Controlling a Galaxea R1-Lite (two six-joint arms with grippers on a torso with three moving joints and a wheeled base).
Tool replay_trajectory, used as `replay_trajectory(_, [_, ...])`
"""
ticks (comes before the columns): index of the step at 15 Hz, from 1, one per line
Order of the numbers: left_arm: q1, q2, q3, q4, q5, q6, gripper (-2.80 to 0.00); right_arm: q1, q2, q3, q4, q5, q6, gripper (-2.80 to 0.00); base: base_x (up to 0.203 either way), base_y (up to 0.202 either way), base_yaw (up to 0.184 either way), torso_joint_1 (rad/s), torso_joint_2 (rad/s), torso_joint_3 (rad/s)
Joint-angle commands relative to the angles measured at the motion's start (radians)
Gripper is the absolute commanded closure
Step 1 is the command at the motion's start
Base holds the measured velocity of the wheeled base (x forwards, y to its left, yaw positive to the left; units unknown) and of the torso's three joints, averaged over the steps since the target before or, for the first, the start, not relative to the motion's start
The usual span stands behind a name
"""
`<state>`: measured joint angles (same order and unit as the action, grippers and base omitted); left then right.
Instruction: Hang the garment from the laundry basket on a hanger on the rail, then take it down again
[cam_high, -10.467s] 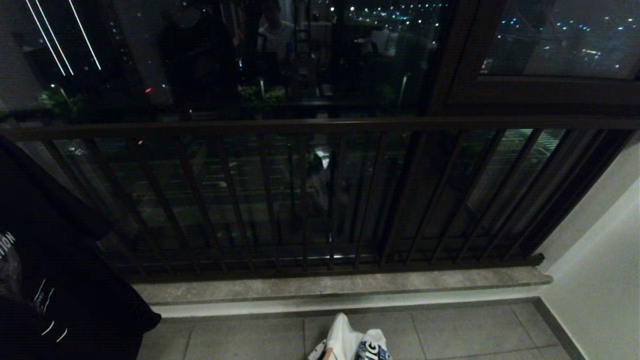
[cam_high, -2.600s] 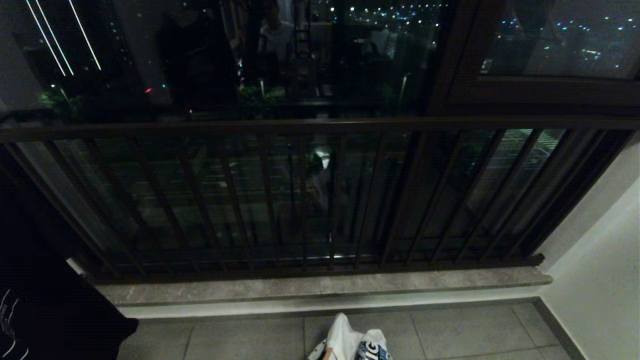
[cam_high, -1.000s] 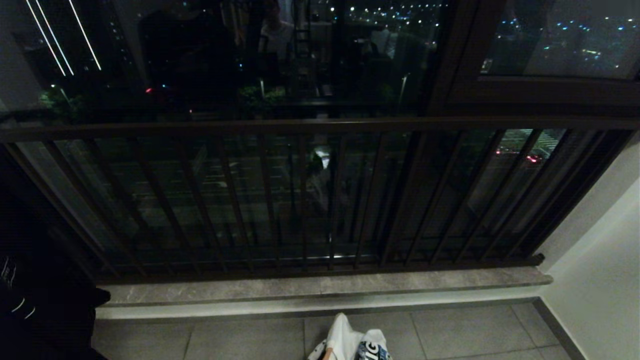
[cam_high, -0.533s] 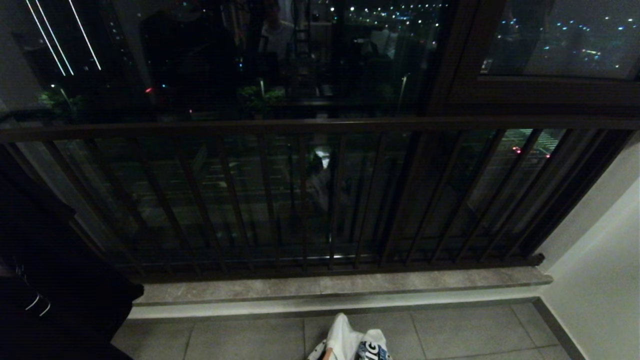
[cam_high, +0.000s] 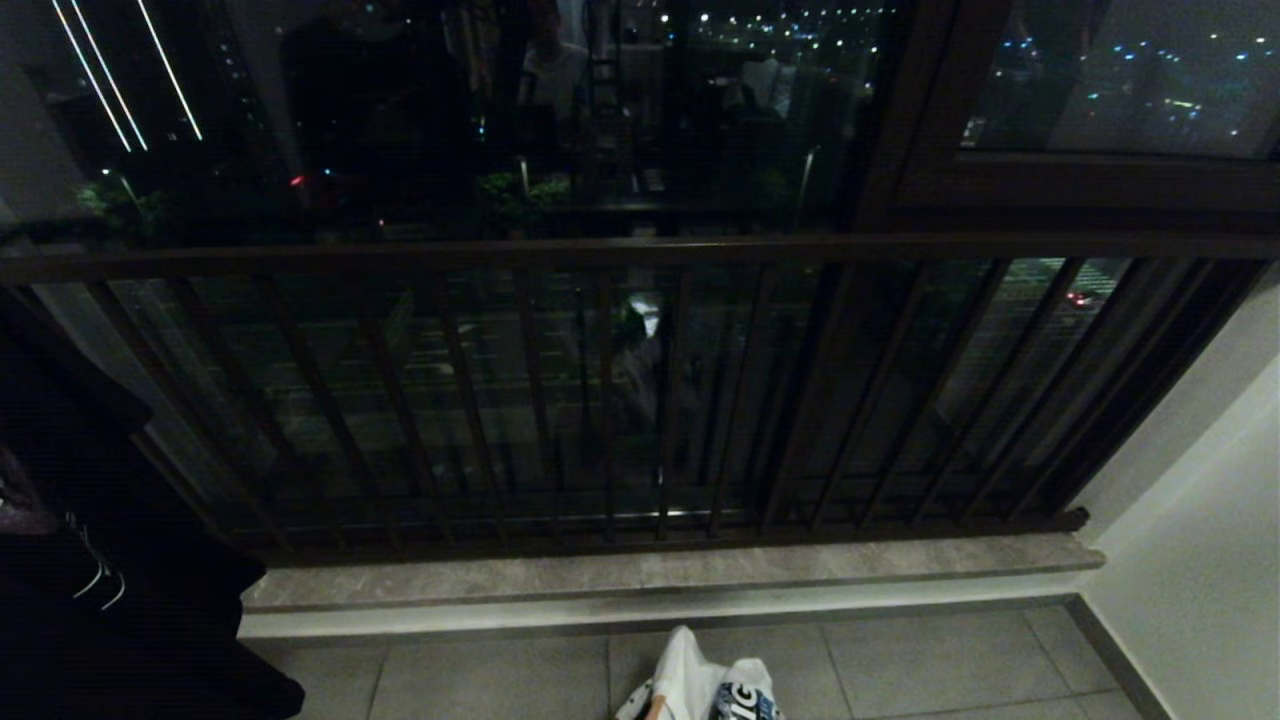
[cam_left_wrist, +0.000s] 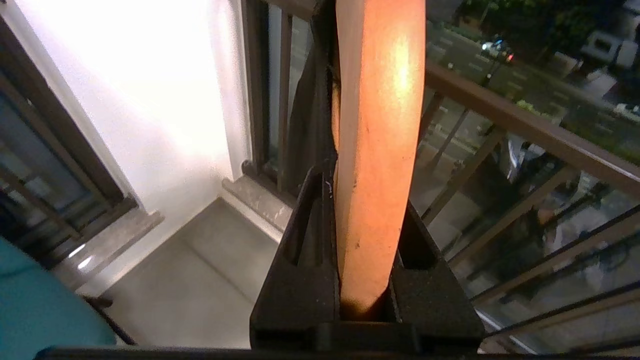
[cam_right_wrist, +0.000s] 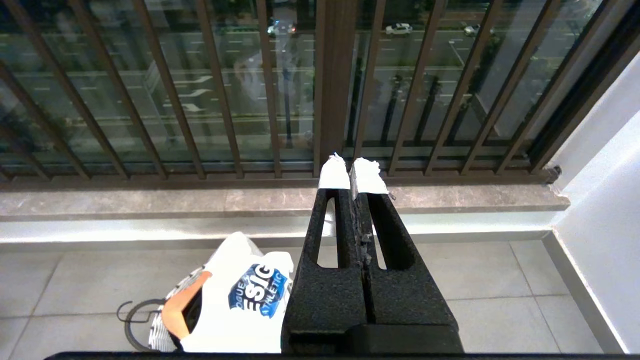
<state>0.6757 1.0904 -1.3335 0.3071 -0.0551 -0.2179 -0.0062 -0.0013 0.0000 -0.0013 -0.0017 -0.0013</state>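
Observation:
My left gripper (cam_left_wrist: 367, 200) is shut on the orange wooden hanger (cam_left_wrist: 380, 100), with the jaws pressed on both sides of its end. A black garment (cam_left_wrist: 310, 115) hangs along that hanger, close to the brown rail (cam_left_wrist: 525, 130). In the head view the same black garment (cam_high: 90, 600) with white print fills the lower left, below the rail (cam_high: 640, 250); the left arm is out of that view. My right gripper (cam_right_wrist: 352, 172) is shut and empty, parked above the floor. A thin dark hoop (cam_right_wrist: 131, 325) lies on the tiles; I cannot tell if it is the laundry basket's rim.
A white garment (cam_right_wrist: 240, 300) with a blue logo lies bunched on the floor beside the hoop, with an orange piece (cam_right_wrist: 180, 305) in it. It also shows at the head view's lower edge, white garment (cam_high: 700, 685). A stone sill (cam_high: 660, 575) runs under the railing; a white wall (cam_high: 1200, 560) closes the right.
In the head view the black garment at the left has swung up and rightward into the picture. The right gripper and the white garment have not moved.

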Motion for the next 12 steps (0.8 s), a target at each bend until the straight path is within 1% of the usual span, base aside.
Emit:
replay_trajectory(1, [0.001, -0.001, 0.005, -0.006, 0.000, -0.001, 0.00, 0.000, 0.000, 0.000, 0.000, 0.000, 0.000, 0.00, 0.000, 0.000, 0.000, 0.000, 0.00, 0.000])
replay_trajectory(6, [-0.001, -0.012, 0.028, -0.025, 0.000, -0.007, 0.00, 0.000, 0.000, 0.000, 0.000, 0.000, 0.000, 0.00, 0.000, 0.000, 0.000, 0.000, 0.00, 0.000])
replay_trajectory(9, [-0.001, -0.015, 0.078, -0.097, 0.000, -0.008, 0.00, 0.000, -0.001, 0.000, 0.000, 0.000, 0.000, 0.00, 0.000, 0.000, 0.000, 0.000, 0.00, 0.000])
replay_trajectory(12, [-0.001, -0.018, 0.082, -0.112, 0.000, -0.008, 0.00, 0.000, 0.000, 0.000, 0.000, 0.000, 0.000, 0.00, 0.000, 0.000, 0.000, 0.000, 0.00, 0.000])
